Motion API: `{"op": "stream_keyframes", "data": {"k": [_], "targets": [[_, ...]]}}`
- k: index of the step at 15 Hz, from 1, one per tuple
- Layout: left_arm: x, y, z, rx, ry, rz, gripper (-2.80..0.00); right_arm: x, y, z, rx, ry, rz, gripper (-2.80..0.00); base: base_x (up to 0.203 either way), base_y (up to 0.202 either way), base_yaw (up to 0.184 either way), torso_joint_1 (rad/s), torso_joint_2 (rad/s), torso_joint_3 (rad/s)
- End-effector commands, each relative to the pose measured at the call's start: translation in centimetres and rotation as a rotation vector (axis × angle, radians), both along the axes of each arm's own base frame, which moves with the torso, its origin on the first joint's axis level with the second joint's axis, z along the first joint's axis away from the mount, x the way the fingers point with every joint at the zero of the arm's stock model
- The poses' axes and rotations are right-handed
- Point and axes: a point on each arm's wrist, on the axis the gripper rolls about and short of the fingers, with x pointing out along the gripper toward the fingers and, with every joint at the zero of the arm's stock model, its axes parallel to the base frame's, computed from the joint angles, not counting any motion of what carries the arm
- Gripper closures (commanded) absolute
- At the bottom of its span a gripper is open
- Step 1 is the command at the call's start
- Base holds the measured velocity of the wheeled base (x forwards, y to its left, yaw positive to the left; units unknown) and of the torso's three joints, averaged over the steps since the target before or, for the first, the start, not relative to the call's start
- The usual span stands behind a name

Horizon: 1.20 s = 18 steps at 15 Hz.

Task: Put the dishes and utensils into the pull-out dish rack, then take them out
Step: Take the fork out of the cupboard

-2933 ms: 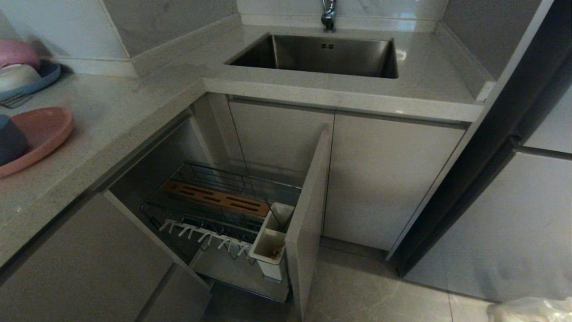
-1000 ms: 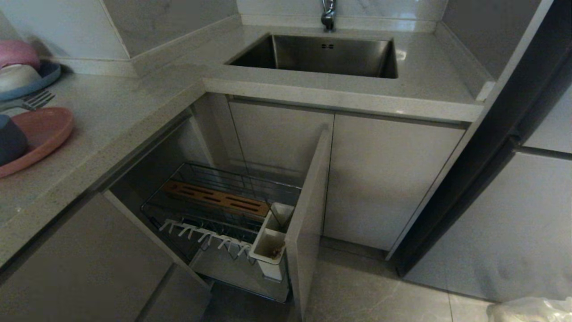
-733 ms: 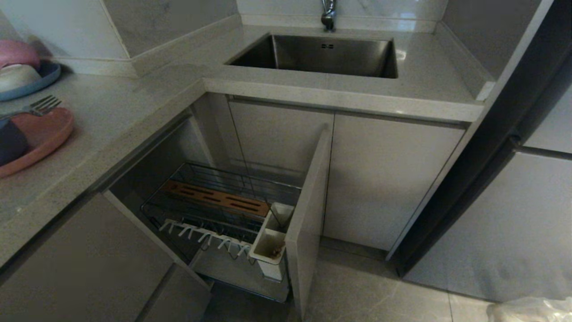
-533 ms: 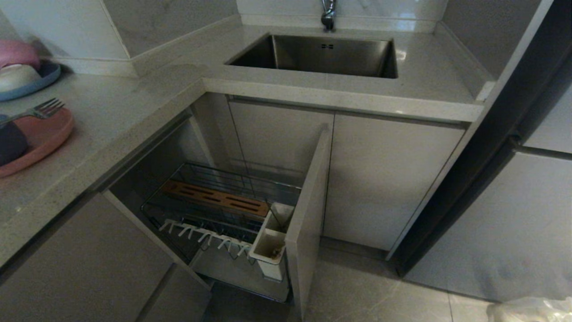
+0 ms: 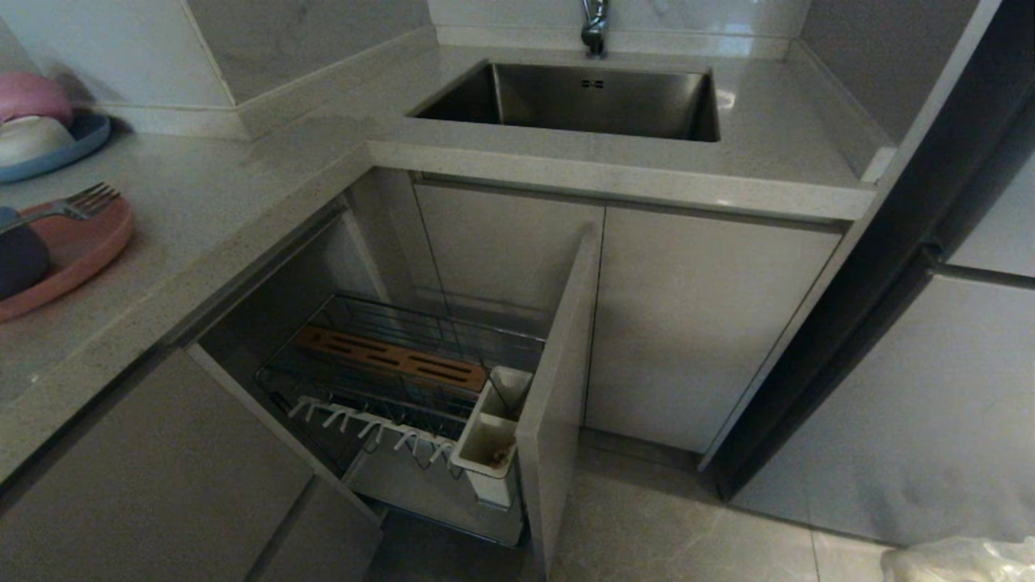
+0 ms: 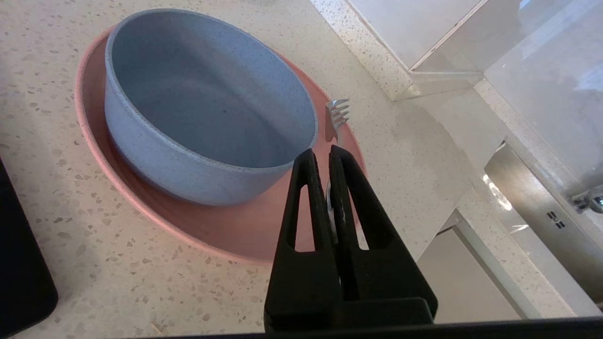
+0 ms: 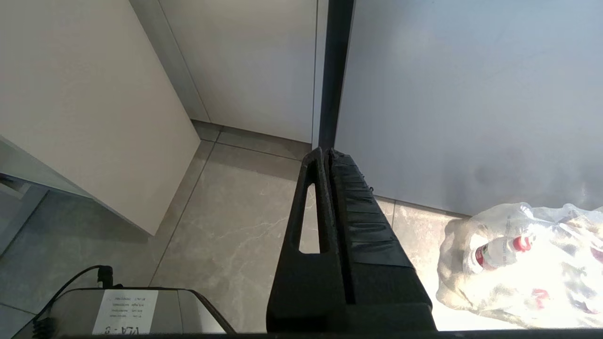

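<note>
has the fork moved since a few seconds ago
Yes. The fork, held by the left gripper, was beside the dark blue plate earlier; its tines are now over the pink plate.

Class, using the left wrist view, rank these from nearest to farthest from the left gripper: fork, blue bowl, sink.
1. Fork: clamped in the left gripper, over the plate.
2. Blue bowl: beside the gripper, on the plate.
3. Sink: far along the counter.
</note>
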Motion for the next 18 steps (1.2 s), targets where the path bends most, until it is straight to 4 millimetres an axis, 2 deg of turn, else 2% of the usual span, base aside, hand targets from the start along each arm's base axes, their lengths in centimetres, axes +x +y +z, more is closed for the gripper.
{"op": "stream_keyframes", "data": {"k": [1,10,11,18], "targets": [[0.03,0.03,-0.04,-0.002,0.000,0.002,0.00,0.00,0.00,0.00,-0.001,0.001,0.001,0.00,0.000,0.000,0.000,0.000,0.00,0.000],[-0.43,-0.17,0.16,0.013,-0.006,0.002,0.00,0.00,0.00,0.00,0.000,0.001,0.000,0.00,0.000,0.000,0.000,0.000,0.00,0.000],[-0.38,-0.15,0.11,0.018,-0.001,0.004,-2.80,0.00,0.00,0.00,0.000,0.001,0.000,0.00,0.000,0.000,0.000,0.000,0.00,0.000],[-0.82,-0.33,0.57,0.028,-0.026,0.004,-2.80,0.00,0.00,0.00,0.000,0.001,0.000,0.00,0.000,0.000,0.000,0.000,0.00,0.000]]}}
